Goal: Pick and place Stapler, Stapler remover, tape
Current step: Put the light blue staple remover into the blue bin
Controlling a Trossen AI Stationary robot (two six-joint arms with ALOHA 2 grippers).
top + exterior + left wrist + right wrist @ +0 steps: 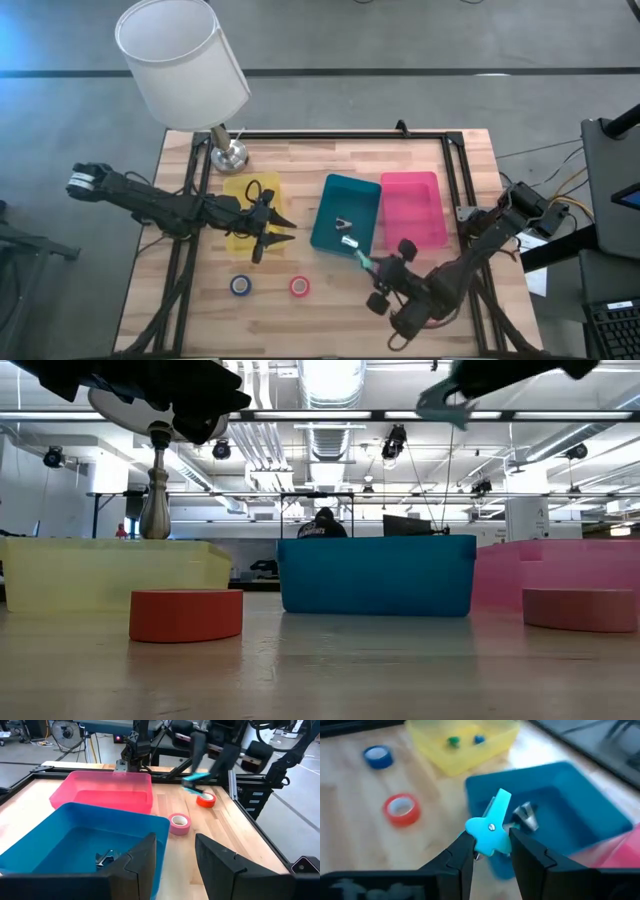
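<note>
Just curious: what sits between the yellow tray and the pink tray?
The blue tray, with a metal staple remover inside; the overhead view shows it.

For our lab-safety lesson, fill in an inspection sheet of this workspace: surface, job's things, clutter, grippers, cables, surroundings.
Surface: wooden table, black frame.
Job's things: blue tape roll and red tape roll on the table; metal staple remover in blue tray; yellow tray; pink tray.
Clutter: lamp.
Grippers: left gripper open over the yellow tray; right gripper shut on light-blue staple remover.
Cables: wires at the right edge.
Surroundings: person seated behind.
</note>
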